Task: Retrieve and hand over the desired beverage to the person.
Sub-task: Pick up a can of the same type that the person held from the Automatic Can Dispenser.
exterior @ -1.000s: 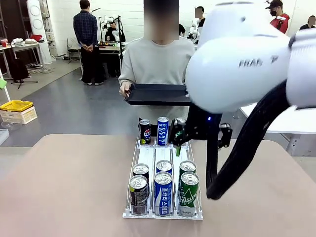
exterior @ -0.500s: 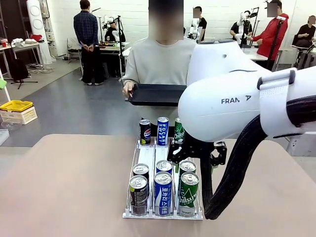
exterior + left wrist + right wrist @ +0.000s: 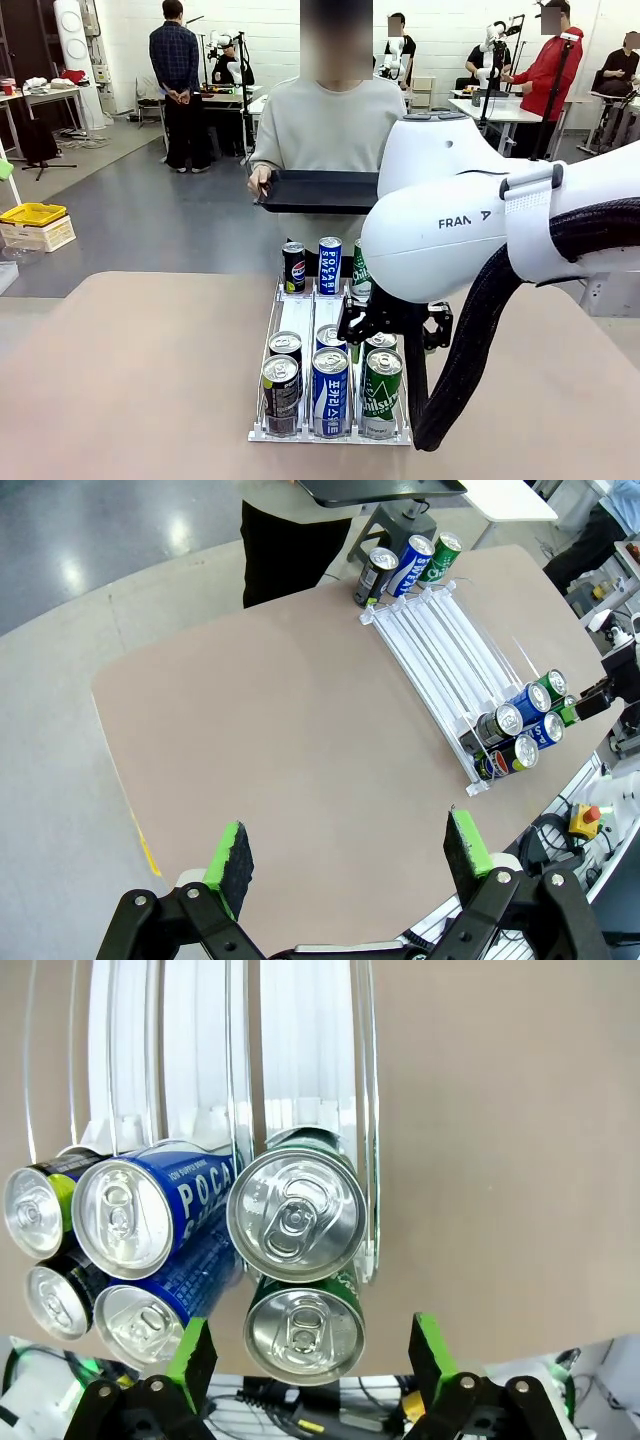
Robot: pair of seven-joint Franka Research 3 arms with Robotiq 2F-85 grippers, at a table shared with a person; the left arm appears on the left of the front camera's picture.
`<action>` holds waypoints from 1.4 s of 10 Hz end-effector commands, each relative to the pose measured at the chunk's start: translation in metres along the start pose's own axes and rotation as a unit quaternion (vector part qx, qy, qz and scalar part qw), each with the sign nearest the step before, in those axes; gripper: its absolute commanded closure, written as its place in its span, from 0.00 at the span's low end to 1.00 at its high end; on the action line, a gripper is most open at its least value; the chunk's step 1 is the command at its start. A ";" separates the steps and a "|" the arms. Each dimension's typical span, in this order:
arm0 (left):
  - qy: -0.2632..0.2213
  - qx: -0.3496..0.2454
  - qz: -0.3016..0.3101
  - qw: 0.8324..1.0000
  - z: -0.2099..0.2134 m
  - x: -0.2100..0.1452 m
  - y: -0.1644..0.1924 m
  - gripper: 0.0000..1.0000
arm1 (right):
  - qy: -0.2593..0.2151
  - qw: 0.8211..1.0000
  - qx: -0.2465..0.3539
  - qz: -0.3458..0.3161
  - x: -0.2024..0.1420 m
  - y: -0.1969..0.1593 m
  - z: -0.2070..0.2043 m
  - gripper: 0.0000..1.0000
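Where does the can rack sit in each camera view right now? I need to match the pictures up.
Front view: rack at the table's centre, lanes running away from the camera.
Left wrist view: rack at upper right, lying diagonally.
Right wrist view: rack along the top, left of centre, white lanes running up from the can tops.
Shared landmark: the blue cans at its near end.

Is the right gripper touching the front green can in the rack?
Apart. In the right wrist view the right gripper hangs open over the front green can, with a gap showing between each green pad and the can's rim.
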State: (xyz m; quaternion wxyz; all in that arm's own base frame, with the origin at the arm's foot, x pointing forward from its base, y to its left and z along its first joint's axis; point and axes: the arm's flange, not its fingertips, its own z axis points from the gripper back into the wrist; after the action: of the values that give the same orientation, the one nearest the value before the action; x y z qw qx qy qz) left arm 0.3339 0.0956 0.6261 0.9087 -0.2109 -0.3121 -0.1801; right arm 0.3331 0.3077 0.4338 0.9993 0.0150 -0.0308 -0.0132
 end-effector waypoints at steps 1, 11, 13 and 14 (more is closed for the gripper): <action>-0.008 -0.004 -0.004 1.000 0.000 0.001 0.002 0.00 | 0.006 1.000 0.014 0.023 -0.005 -0.004 -0.002 0.00; -0.008 -0.004 -0.004 1.000 0.000 0.001 0.002 0.00 | 0.044 0.999 0.020 0.024 -0.002 -0.013 -0.019 0.00; -0.008 -0.004 -0.004 1.000 0.000 0.001 0.002 0.00 | 0.055 0.998 0.026 0.029 0.003 -0.010 -0.024 0.00; -0.008 -0.004 -0.004 1.000 0.000 0.001 0.002 0.00 | 0.057 0.998 0.024 0.029 0.004 -0.010 -0.025 0.00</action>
State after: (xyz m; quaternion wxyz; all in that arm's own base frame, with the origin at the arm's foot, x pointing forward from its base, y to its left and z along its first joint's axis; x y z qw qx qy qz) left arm 0.3339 0.0956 0.6262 0.9087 -0.2109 -0.3122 -0.1801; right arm 0.3353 0.2963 0.4118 0.9996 0.0232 0.0151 0.0097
